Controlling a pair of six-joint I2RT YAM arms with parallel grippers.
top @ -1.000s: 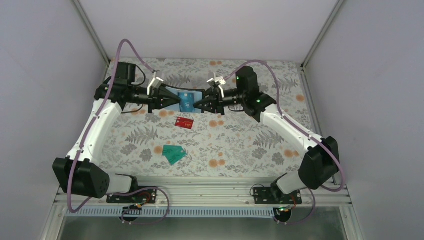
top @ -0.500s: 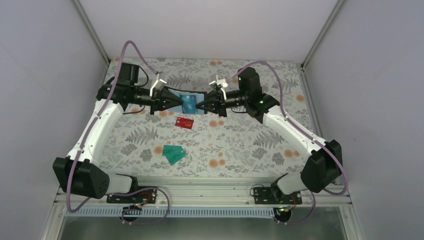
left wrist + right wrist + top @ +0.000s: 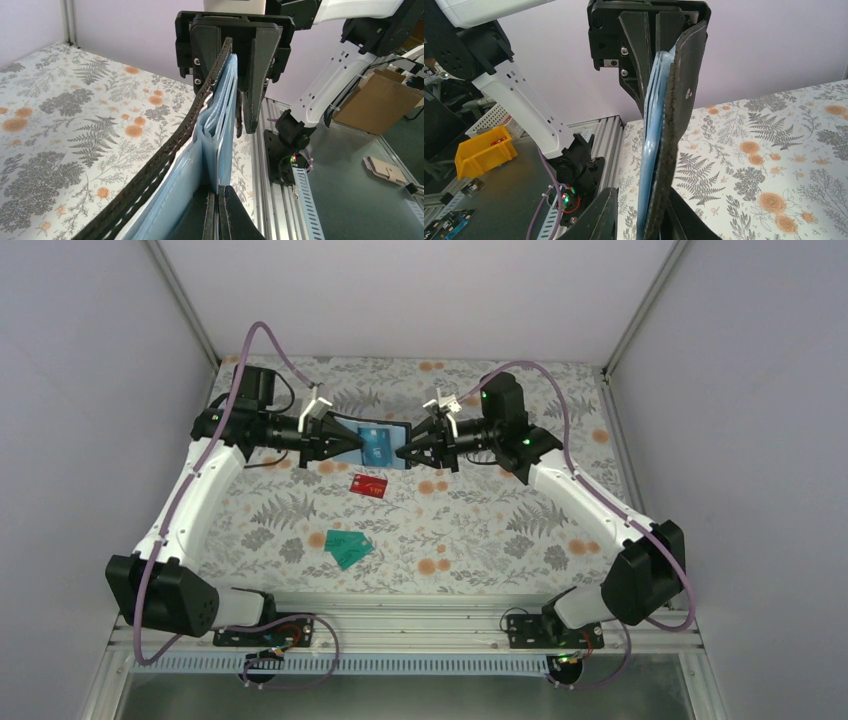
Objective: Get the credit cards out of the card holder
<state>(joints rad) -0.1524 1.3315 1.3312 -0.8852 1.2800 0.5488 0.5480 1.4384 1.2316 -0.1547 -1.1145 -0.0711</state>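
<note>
Above the table, near its far edge, the card holder hung between both arms, left gripper clamped on one end, right gripper narrowly astride the other, grip not discernible, blue card inside, red card and teal cards lay mid-table.

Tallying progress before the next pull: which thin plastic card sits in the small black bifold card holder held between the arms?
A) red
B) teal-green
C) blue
C: the blue card shows in the open card holder, while the red card and two teal-green cards lie on the floral table.
</note>
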